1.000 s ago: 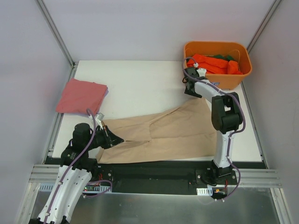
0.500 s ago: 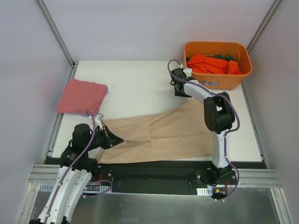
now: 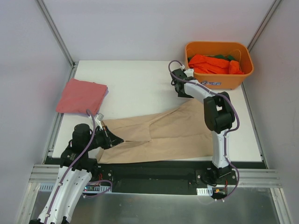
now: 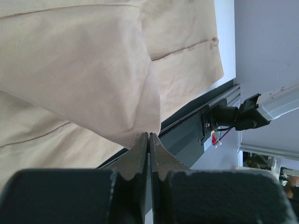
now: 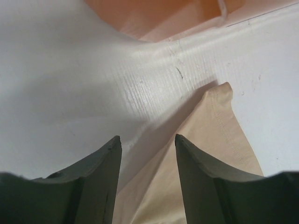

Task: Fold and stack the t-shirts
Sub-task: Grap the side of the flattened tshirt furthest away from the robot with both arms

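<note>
Two grippers, listed in turn. Left gripper (image 4: 148, 136): fingers pressed together, a peak of the beige t-shirt (image 4: 79, 65) pinched between their tips. Its wrist lies low and points rightward at the shirt's left end (image 3: 112, 138), and the arm rises from its base at the near-left corner. Right gripper (image 5: 147, 140): fingers (image 5: 105, 172) spread apart, holding nothing, with a far corner of the beige cloth (image 5: 210, 154) just ahead of them on the white table (image 5: 56, 93). The right arm stands up from the near edge, its elbow raised above the shirt's right part and its forearm reaching away and leftward to the gripper (image 3: 181, 89). Beige t-shirt (image 3: 163, 130): spread lengthwise along the near side of the table (image 3: 135, 84), folds running across it. Pinkish-red t-shirt (image 3: 81, 95): folded square at the table's left edge, close to the beige one. Orange bin (image 3: 217, 44): far-right corner, just beside the right gripper, holding orange t-shirts (image 3: 212, 63) and a glimpse of a green one (image 3: 230, 58).
</note>
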